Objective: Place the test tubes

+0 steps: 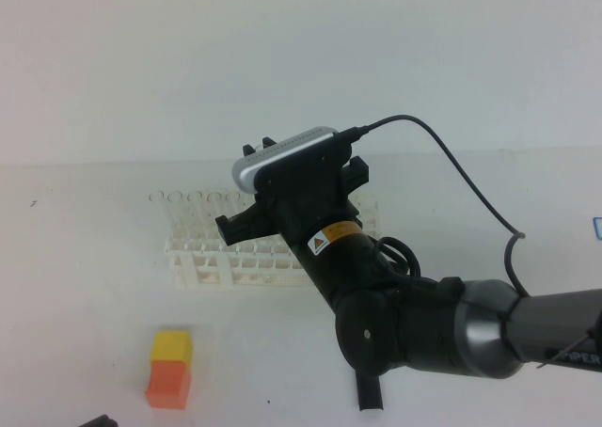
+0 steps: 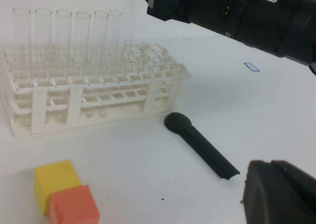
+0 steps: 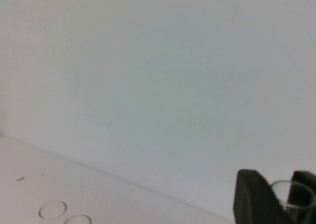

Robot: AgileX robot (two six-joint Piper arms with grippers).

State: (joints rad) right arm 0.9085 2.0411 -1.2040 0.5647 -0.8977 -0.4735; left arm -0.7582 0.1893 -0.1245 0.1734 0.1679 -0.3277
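Right gripper (image 3: 285,197), jaws clamping a test tube (image 3: 294,191), above the rack (image 1: 202,260); left gripper (image 2: 279,192) at near edge, state unclear.

Black arm (image 1: 376,305), grey joint (image 1: 484,328), orange warning sticker (image 1: 336,236)

On table (image 1: 85,333), centre toward far edge: rack (image 1: 202,262); test tubes (image 2: 64,41) toward its front, left end. Before rack's right end: rod (image 2: 202,147). Front-left corner: two blocks (image 1: 169,369), touching. Above rack: right gripper (image 3: 284,197) clamped on tube (image 3: 292,192). Front edge, left: left gripper (image 2: 279,192).
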